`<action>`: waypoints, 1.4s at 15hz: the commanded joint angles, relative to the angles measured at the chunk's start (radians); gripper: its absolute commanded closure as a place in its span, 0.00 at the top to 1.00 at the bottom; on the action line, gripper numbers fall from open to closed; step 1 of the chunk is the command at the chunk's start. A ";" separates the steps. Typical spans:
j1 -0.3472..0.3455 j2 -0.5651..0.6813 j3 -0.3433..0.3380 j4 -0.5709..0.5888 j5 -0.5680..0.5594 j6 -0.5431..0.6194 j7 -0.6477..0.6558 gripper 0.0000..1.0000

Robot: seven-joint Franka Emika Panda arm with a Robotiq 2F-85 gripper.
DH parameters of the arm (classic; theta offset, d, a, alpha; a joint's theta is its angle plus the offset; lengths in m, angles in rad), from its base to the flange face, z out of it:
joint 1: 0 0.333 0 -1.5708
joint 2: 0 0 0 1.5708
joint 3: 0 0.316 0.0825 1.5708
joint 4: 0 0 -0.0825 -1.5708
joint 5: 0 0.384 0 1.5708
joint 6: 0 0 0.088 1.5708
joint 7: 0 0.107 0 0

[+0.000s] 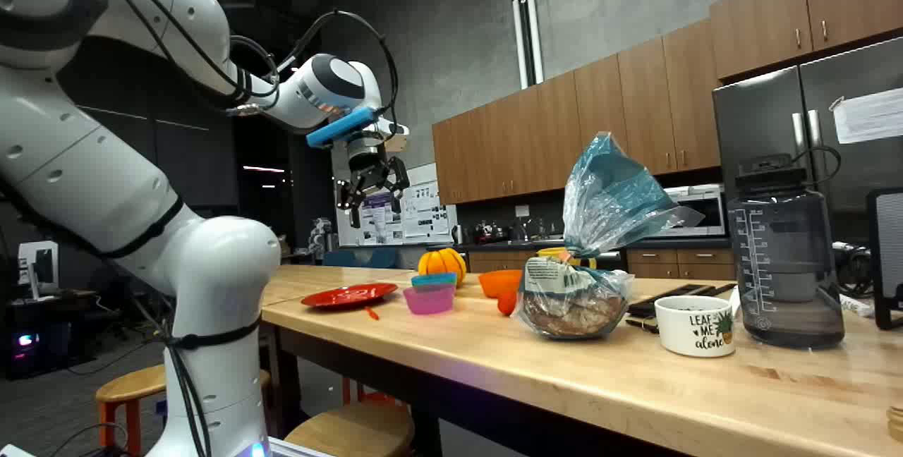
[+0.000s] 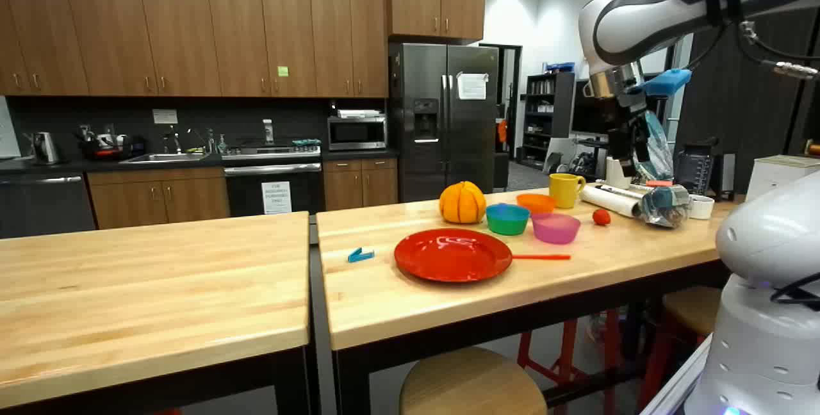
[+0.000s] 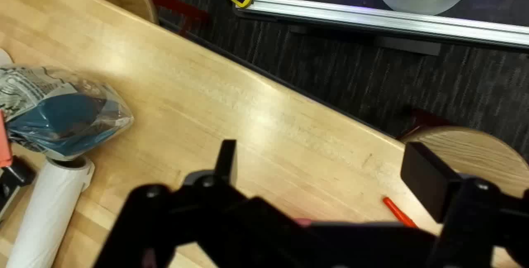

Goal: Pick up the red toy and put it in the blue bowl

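Note:
The red toy, a small round red object, lies on the table between the pink bowl and the bagged bread; it shows in both exterior views (image 1: 506, 302) (image 2: 601, 217). The blue bowl, small and teal, stands behind the pink bowl, between it and the pumpkin, in both exterior views (image 1: 434, 279) (image 2: 507, 223). My gripper is open and empty, high above the table, in both exterior views (image 1: 375, 209) (image 2: 629, 152). In the wrist view the open fingers (image 3: 322, 171) frame bare wood. The red toy and blue bowl do not show there.
A magenta-pink bowl (image 2: 556, 229), orange bowl (image 2: 535, 202), pumpkin (image 2: 462, 202) and yellow mug (image 2: 564, 191) stand nearby. A red plate (image 2: 453, 255) lies beside a red stick (image 3: 399, 212). Bagged bread (image 1: 575, 305), a paper roll (image 3: 49, 214), white cup (image 1: 695, 325) and bottle (image 1: 786, 273) stand farther along.

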 commanded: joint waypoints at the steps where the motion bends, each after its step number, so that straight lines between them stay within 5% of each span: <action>1: 0.034 0.000 -0.023 0.003 -0.013 -0.008 0.018 1.00; 10: 0.043 0.034 -0.041 0.010 0.001 0.023 0.040 1.00; 21: -0.022 0.275 -0.120 0.027 -0.024 0.308 0.071 1.00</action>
